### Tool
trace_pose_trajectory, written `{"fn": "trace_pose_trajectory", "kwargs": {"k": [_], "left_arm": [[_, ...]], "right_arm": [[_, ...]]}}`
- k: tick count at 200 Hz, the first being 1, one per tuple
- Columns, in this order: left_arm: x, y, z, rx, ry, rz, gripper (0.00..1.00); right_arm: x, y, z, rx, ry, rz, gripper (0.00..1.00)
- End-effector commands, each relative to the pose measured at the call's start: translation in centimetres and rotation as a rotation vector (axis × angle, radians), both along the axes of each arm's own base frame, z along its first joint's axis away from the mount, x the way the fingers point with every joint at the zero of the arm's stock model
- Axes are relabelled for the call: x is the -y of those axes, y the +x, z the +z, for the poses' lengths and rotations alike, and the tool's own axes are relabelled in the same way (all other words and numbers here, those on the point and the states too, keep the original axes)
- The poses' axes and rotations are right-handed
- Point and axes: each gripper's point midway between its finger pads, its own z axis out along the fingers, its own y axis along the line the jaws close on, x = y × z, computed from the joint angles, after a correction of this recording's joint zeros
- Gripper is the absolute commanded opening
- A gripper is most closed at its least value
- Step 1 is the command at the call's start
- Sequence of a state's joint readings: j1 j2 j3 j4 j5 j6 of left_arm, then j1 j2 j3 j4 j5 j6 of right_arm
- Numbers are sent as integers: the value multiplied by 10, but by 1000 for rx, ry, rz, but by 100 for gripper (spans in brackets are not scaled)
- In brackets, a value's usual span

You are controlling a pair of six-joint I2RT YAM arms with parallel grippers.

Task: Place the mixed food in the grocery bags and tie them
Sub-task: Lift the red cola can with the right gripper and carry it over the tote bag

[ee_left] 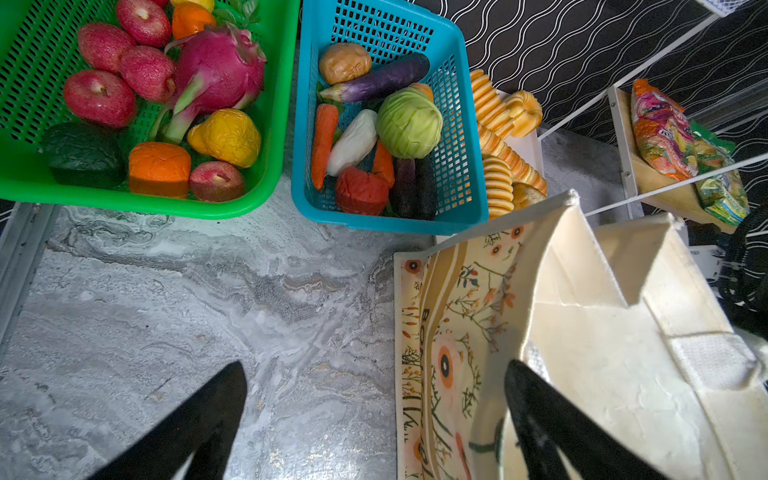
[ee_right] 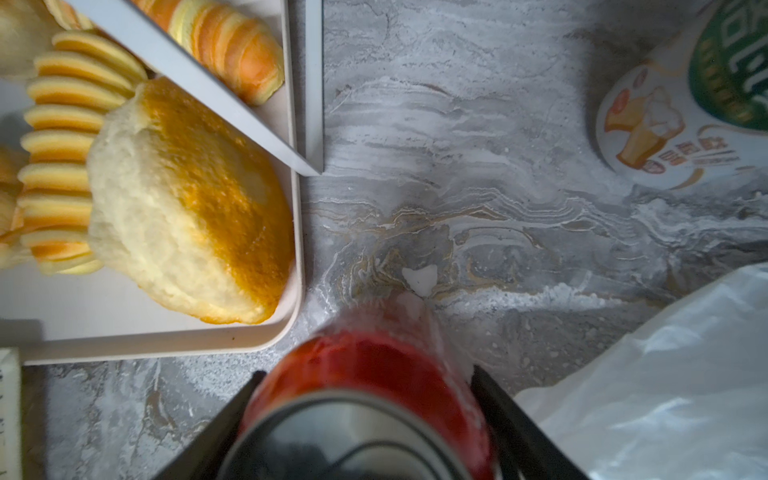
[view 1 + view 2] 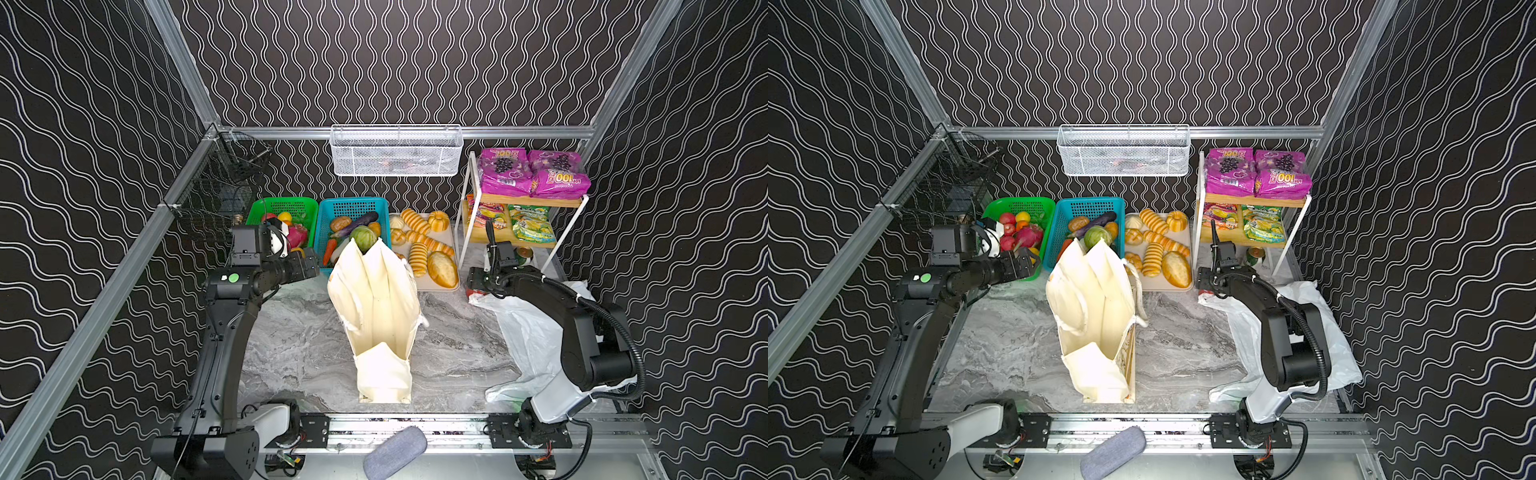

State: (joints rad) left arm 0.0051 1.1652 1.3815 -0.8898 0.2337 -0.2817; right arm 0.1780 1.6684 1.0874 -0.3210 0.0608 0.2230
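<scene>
Two arms (image 3: 224, 332), one bench (image 3: 299, 340), one tote (image 3: 374, 299), one plastic bag (image 3: 528, 332), one green basket (image 3: 286, 206), one blue basket (image 3: 353, 205), two wire baskets (image 3: 395, 151), one tray (image 2: 124, 332), one rack (image 3: 536, 202), one cabbage (image 1: 409, 122), one radish (image 1: 353, 141), one dragon fruit (image 1: 216, 66), one red can (image 2: 374, 361).

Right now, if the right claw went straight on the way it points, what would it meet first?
Probably bare marble tabletop. The right claw points steeply down, closed on the red drink can, so the can's base would land first, between the bread tray and white plastic bag; depth unclear.

Marble tabletop (image 3: 291, 353) carries canvas tote (image 3: 382, 316), plastic bag (image 3: 528, 328), bread tray (image 3: 424, 283)
</scene>
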Motion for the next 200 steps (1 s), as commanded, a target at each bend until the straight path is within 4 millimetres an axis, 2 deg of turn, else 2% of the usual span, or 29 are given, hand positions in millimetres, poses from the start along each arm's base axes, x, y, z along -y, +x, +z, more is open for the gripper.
{"fn": "trace_pose_trajectory", "kwargs": {"k": [1, 22, 42, 59, 79, 98, 121, 149, 173, 176, 182, 200], "left_arm": [[5, -1, 5, 14, -9, -32, 99], [10, -4, 6, 9, -20, -68, 99], [27, -9, 14, 32, -76, -159, 99], [44, -15, 19, 38, -143, -245, 98], [50, -21, 9, -17, -169, -279, 94], [51, -21, -3, -68, -179, -282, 87], [65, -20, -9, -94, -259, -339, 76], [71, -19, -23, -142, -245, -349, 66], [76, -18, -30, -162, -254, -364, 54], [78, -19, -30, -164, -259, -368, 52], [81, -18, -31, -167, -267, -375, 48], [89, -18, -33, -177, -263, -393, 43]], "right_arm": [[-1, -4, 7, -7, 8, 0, 65], [-3, -3, 28, 35, 23, 4, 56], [-5, -5, 56, 84, 42, 15, 52], [-9, -9, 91, 152, 75, 33, 52], [-23, -17, 139, 238, 144, 96, 51], [-46, -30, 186, 316, 221, 203, 50], [-76, -50, 239, 385, 293, 331, 50], [-113, -77, 291, 428, 344, 480, 49], [-150, -100, 322, 436, 405, 617, 48], [-151, -100, 324, 435, 408, 620, 48], [-167, -110, 328, 429, 421, 671, 48], [-197, -126, 335, 415, 430, 764, 48]]}}
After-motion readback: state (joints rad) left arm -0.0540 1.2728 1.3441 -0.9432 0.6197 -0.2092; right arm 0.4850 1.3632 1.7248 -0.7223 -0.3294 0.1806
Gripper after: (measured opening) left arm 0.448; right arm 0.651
